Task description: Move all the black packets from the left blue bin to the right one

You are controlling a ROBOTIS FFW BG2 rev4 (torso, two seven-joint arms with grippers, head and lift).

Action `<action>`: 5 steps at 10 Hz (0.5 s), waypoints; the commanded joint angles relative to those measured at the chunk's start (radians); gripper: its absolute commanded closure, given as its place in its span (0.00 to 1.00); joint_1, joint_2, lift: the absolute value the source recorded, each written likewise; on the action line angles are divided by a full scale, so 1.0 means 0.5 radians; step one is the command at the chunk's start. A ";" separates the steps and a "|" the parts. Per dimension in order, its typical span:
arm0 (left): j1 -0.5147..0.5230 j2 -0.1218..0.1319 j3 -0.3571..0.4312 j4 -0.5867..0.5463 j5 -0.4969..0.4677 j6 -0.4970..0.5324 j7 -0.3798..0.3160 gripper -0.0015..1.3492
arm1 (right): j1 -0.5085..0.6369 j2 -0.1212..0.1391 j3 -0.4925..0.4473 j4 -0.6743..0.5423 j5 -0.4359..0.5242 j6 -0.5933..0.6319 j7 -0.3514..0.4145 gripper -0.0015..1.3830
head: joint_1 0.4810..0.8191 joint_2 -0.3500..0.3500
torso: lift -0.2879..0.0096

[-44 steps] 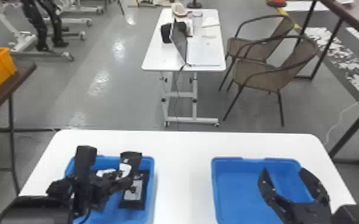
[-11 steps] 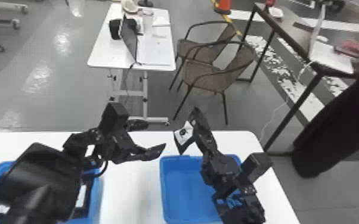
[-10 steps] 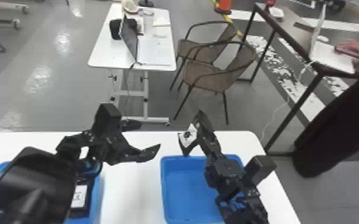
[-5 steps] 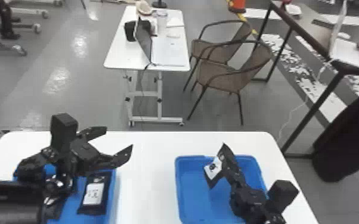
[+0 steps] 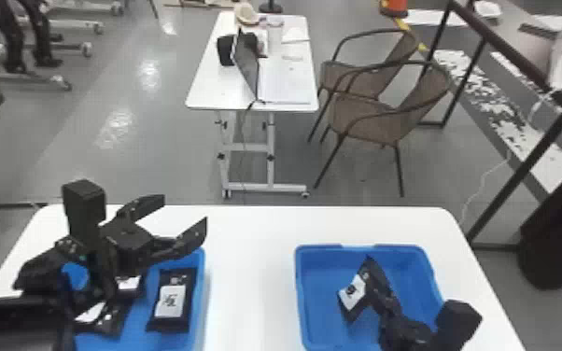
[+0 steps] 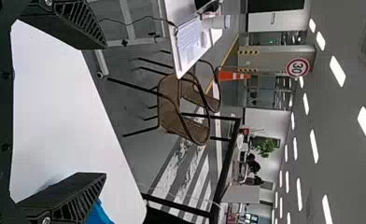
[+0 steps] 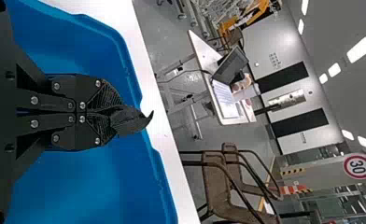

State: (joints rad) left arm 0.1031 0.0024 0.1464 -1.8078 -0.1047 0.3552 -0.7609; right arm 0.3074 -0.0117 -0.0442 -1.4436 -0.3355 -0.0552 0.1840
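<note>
Lowers a tilted black packet (image 5: pixel 352 293) further into the right blue bin (image 5: pixel 401 251) than a moment ago, at lower right of the head view, clenched in the right end effector (image 5: pixel 372 276). Holds the left end effector (image 5: pixel 184 211) released, above the left blue bin (image 5: pixel 201 268) at lower left. Shows at least three other packets (image 5: pixel 171 300) there, two partly covered. Seems nearly through this one transfer, short of letting go; leaves those three to carry across, so probably has much left to do
</note>
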 commanded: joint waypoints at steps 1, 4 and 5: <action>-0.004 0.010 0.017 -0.023 0.022 0.029 0.000 0.09 | -0.010 -0.004 -0.007 0.037 -0.022 0.024 -0.003 0.92 | 0.63 0.41 | 0.97; 0.002 0.026 0.026 -0.023 0.041 0.041 0.000 0.09 | -0.026 -0.004 -0.007 0.065 -0.102 0.024 -0.040 0.28 | 0.63 0.42 | 0.97; 0.005 0.035 0.023 -0.023 0.025 0.047 0.000 0.09 | 0.002 0.005 -0.007 0.016 -0.038 -0.077 -0.120 0.03 | 0.63 0.41 | 0.97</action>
State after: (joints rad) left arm 0.1046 0.0173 0.1589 -1.8193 -0.0879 0.3773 -0.7611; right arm 0.3018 -0.0118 -0.0476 -1.4227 -0.3693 -0.0712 0.1270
